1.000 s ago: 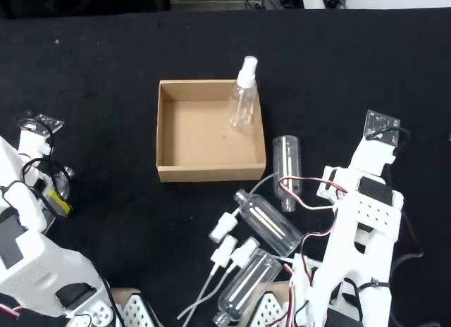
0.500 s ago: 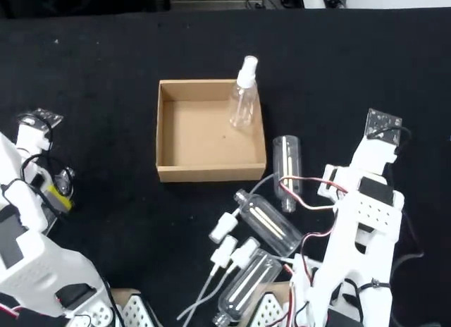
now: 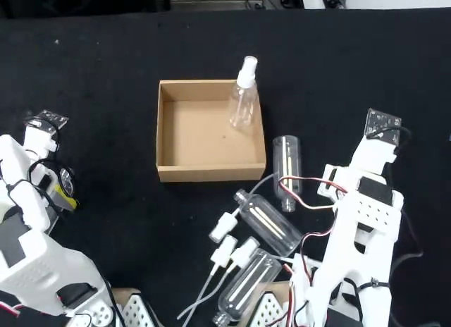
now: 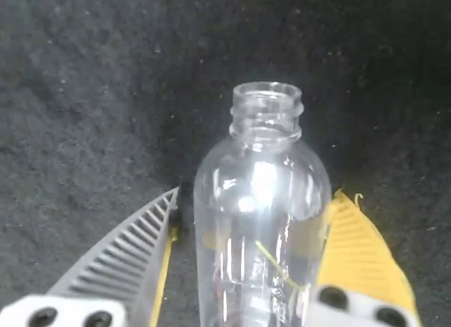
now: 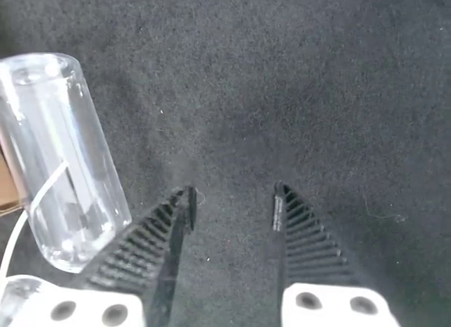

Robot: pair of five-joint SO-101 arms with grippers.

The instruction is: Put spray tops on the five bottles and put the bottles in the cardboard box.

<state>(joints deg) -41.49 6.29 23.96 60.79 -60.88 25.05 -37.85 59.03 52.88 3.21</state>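
Shifting slightly inward over the last second, the left gripper (image 4: pixel 257 196) is clamping its jaws on an uncapped bottle (image 4: pixel 262 165) near the left edge of the surface (image 3: pixel 106 59). One capped bottle (image 3: pixel 243 105) is already standing in the cardboard box (image 3: pixel 211 173). Three open bottles (image 3: pixel 270 221) and three loose spray tops (image 3: pixel 225 226) are lying beside the right gripper (image 5: pixel 232 193), whose jaws are hanging apart and empty. By my judgement, four bottles are still waiting for tops and boxing.

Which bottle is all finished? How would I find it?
Find the brown cardboard box in the middle of the black table. In its far right corner is a clear bottle wearing a white spray top. The bottles lying outside the box have open necks.
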